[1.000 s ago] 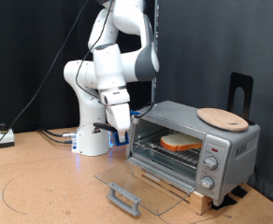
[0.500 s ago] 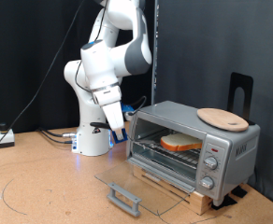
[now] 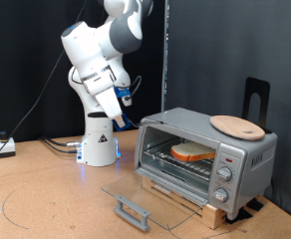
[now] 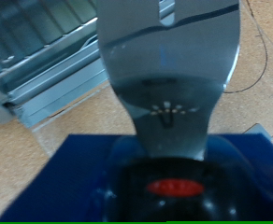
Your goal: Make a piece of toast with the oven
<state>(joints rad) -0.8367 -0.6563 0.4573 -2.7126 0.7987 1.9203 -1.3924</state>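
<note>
Since the earlier frames the arm has moved up a little: the gripper [image 3: 119, 120], which hung just beside the oven's open front, now sits slightly higher, in the exterior view's middle-left, still close beside the oven. Its fingers are too small and dark there to tell how far apart they stand, but a spatula is held between them. The wrist view is filled by the broad grey blade of the spatula, with the oven's rack and open front [image 4: 43, 56] in its upper left corner.

The piece of toast [image 3: 191, 152] lies flat on the wire rack inside the oven, in the centre-right of the exterior view. The glass door [image 3: 145, 197] is folded down open, its handle at the frame's bottom centre. A round wooden board [image 3: 236, 125] rests on top of the oven.
</note>
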